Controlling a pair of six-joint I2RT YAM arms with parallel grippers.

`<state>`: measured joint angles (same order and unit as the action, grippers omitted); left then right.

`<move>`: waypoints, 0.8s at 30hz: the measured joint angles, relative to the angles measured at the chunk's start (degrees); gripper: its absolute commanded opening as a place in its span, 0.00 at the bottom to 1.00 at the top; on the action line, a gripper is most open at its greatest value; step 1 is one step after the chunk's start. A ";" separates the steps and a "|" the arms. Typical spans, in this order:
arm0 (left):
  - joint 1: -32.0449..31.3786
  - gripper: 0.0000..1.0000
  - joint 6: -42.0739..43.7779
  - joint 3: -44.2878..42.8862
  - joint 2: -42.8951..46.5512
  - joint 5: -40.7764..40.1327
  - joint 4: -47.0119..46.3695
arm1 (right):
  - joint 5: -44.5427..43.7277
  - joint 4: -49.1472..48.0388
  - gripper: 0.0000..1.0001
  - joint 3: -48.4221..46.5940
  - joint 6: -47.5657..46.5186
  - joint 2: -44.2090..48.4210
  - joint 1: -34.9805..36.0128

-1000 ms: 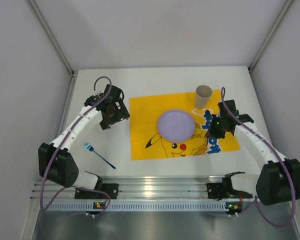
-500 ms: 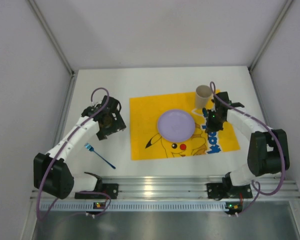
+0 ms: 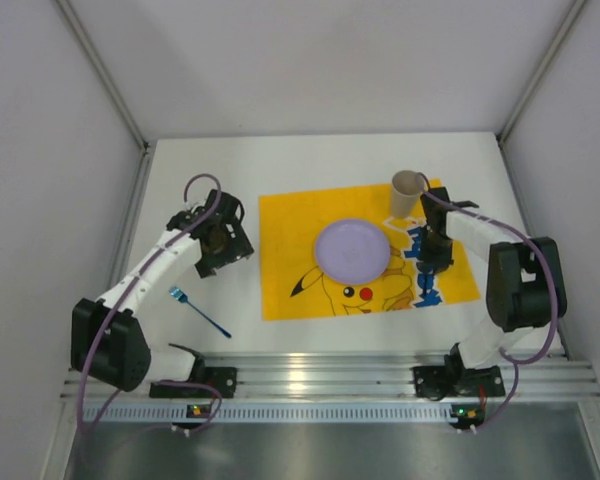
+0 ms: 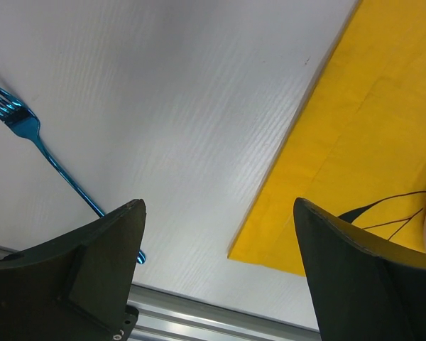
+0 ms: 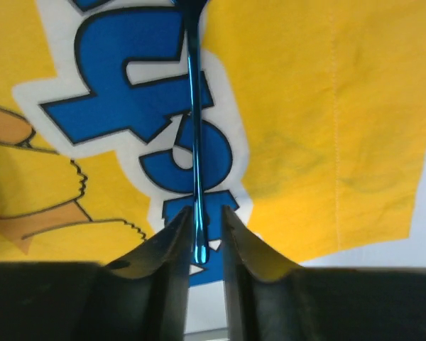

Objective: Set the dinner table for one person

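I see right gripper (image 5: 199, 229) releasing blue utensil handle (image 5: 196, 135) on yellow mat (image 3: 450, 275), left gripper (image 4: 220, 270) spread left of mat, fork (image 4: 42, 153) beside it

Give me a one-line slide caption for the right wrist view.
Right end effector releasing a thin blue utensil handle on the yellow mat.

The yellow cloth mat (image 5: 355, 106) under my right fingers carries large blue block letters outlined in black and white (image 5: 135, 92). I cannot read them as a word. No other text or number is legible.
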<state>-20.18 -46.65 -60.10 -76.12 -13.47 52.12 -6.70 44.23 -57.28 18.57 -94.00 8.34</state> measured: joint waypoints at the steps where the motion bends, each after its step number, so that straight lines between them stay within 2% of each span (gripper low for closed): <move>1: 0.00 0.90 0.02 0.00 -0.39 0.02 -0.15 | -1.03 0.39 0.38 -0.57 0.13 -0.20 0.00; 3: 0.02 0.90 0.02 0.00 -1.14 -0.02 -0.31 | -3.50 1.07 0.49 -1.51 0.17 -0.39 0.00; 6: 0.13 0.90 -0.66 0.00 -1.97 -0.63 -0.22 | -6.88 2.23 0.53 -2.71 0.17 -0.39 0.00; 12: 2.69 0.89 -5.92 1.68 -3.45 -2.45 1.18 | -10.05 6.54 0.55 -5.20 1.22 0.28 0.02; 15: 7.61 0.80 -8.46 7.52 -4.33 -0.28 -0.31 | -9.79 9.18 0.55 -7.41 2.03 2.45 0.17; 18: 11.58 0.78 -10.51 14.25 -5.22 2.49 -1.62 | -9.38 10.84 0.55 -9.97 2.58 5.92 0.55; 24: 12.41 0.73 -14.03 18.34 -4.26 4.57 -3.26 | -8.07 13.70 0.55 -12.20 3.54 13.73 0.66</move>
<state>-7.77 -60.69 -41.76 -80.38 -8.91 48.86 -14.76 57.93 -69.47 22.11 -80.27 8.99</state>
